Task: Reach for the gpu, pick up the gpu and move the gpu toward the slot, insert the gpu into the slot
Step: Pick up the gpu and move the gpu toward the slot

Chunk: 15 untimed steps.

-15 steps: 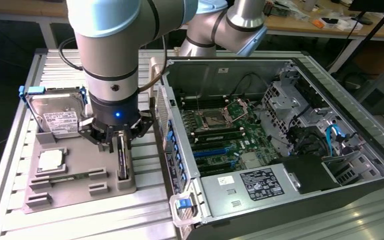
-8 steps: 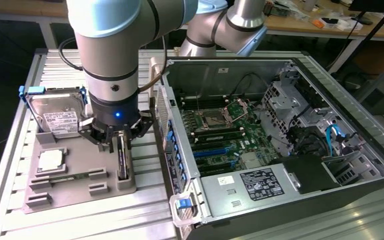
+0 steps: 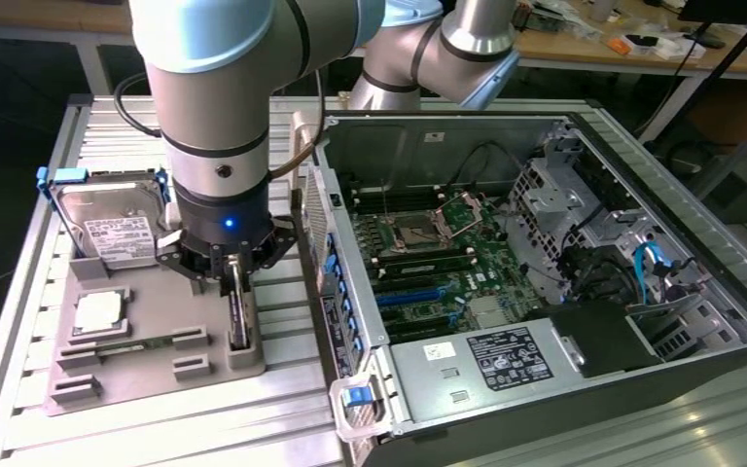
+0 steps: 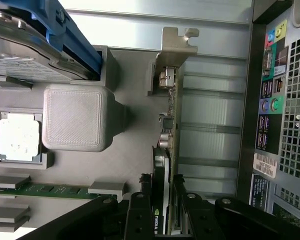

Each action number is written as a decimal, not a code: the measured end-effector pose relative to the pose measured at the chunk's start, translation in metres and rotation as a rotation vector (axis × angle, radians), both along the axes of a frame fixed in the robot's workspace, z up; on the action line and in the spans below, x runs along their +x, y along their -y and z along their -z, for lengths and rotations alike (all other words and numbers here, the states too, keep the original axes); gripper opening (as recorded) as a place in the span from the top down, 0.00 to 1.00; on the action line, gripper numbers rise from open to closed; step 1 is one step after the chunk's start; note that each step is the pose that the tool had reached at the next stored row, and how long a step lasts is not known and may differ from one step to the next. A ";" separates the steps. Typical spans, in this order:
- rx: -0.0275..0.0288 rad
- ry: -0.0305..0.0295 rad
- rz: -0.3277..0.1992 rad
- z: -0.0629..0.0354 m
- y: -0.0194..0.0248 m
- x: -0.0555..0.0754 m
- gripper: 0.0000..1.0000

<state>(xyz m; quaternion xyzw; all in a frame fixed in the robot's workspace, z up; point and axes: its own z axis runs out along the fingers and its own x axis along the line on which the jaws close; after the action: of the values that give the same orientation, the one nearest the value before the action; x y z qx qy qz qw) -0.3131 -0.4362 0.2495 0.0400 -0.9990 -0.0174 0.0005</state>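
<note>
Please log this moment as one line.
stage: reach | gripper: at gpu | gpu: on edge in grey fixture, outside PC case

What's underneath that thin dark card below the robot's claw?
The gpu stands on edge in a grey holder tray, which lies on the slatted metal table. Its bottom edge is hidden in the holder, and the gripper covers part of it.

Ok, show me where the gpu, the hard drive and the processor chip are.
gpu (image 4: 171, 119), wrist view, on its board edge.
hard drive (image 3: 121, 237), exterior view, on its white label.
processor chip (image 3: 98, 311), exterior view, on its silver top.
</note>
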 end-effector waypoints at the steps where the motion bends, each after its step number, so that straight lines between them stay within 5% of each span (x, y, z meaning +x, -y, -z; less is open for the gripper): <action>1: 0.0001 0.0000 0.000 0.0000 0.0000 0.000 0.73; 15: 0.0001 0.0041 0.000 -0.0042 0.0000 0.000 0.73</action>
<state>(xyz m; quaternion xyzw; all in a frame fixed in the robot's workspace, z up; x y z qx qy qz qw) -0.3131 -0.4362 0.2537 0.0401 -0.9990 -0.0174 -0.0016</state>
